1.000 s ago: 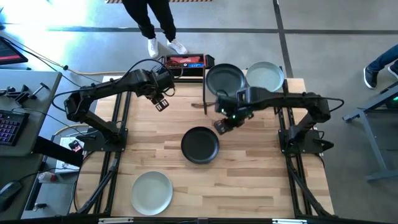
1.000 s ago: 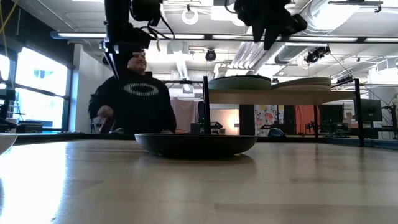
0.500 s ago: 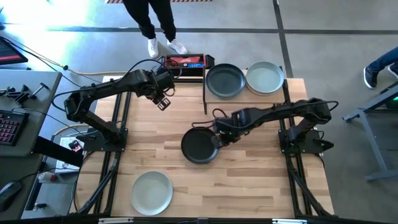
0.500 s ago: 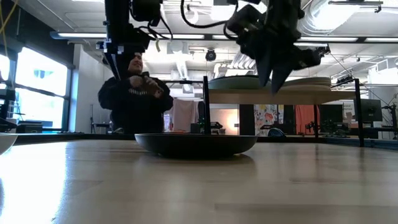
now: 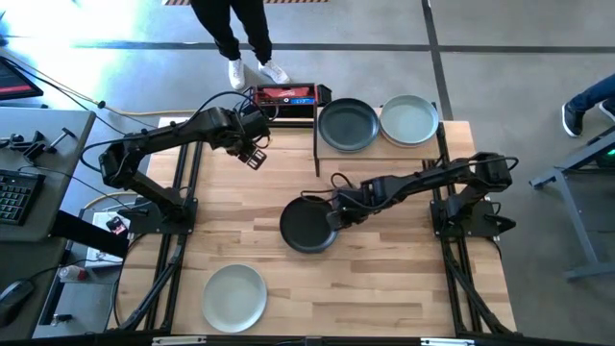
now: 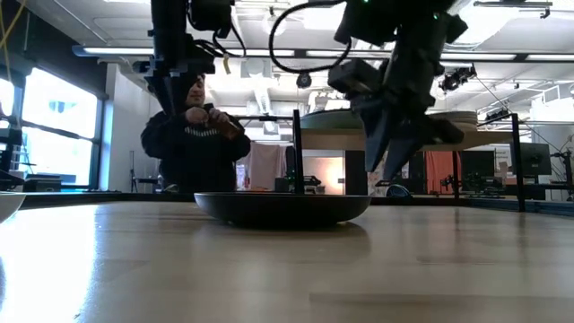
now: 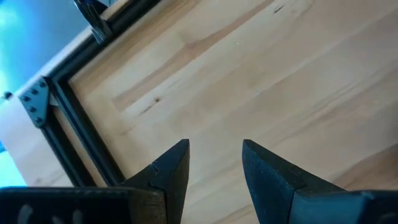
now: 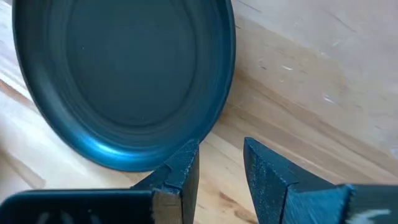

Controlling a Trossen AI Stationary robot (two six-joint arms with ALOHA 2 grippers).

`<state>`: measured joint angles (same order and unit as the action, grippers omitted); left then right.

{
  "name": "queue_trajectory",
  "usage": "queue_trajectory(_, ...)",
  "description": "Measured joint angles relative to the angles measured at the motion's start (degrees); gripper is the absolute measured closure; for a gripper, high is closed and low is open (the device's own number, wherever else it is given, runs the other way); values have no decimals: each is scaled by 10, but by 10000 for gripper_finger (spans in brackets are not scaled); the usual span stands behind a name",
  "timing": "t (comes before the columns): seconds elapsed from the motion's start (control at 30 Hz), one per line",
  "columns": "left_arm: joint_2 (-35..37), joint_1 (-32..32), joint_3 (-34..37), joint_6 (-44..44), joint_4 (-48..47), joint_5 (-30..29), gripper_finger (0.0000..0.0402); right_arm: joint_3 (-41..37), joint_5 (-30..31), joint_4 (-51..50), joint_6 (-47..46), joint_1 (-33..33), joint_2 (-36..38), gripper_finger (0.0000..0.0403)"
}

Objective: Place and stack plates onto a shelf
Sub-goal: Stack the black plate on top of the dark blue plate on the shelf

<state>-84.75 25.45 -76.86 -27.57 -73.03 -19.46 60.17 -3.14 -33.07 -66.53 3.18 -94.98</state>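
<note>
right hand [image 5: 332, 217] parted, empty, at dark plate [image 5: 307, 225] rim; left hand [image 5: 254, 160] open

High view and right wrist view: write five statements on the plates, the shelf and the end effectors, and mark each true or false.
1. Two plates sit on the shelf. True: a grey-green plate and a pale green plate lie side by side.
2. The right end effector is at the rim of the dark plate on the table. True.
3. The right end effector is shut on the dark plate. False: the right wrist view shows its fingers apart, the rim not between them.
4. The left end effector holds a plate. False: it is open and empty above bare table.
5. The table's near left corner holds a black plate. False: the plate there is pale green.
</note>
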Motion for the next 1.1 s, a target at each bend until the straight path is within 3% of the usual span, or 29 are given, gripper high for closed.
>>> queue_trajectory(0.33, 0, -1, 0, -39, 0, 36, 266, -60, 21, 95, -32, 0, 0, 297)
queue_trajectory(1.1, 0, -45, 0, -68, 44, 44, 266, -64, 45, 164, -51, 0, -51, 297)
